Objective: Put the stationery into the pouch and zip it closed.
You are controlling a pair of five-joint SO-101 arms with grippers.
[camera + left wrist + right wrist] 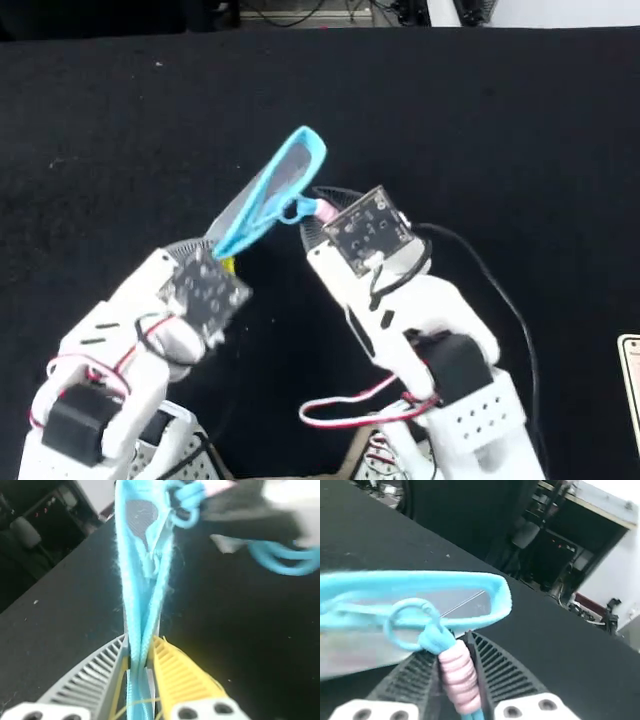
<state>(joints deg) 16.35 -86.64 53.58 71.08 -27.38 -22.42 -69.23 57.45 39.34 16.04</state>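
Left claw (140,642) grips one end of the blue pouch (272,188), whose long axis runs straight away. Right claw (454,652) pinches the pink zip pull (457,672) partway along it.

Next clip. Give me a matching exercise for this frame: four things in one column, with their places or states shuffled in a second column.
Things
1. light blue mesh zip pouch
2. pink ribbed bead on the pull cord
3. round blue zipper ring
4. black tabletop

Places or states
A. pinched in the right tool
B. lies under both arms
C. one end clamped in the left tool
D. sits at the pouch's edge, just beyond the bead

Pairs: 1-C, 2-A, 3-D, 4-B
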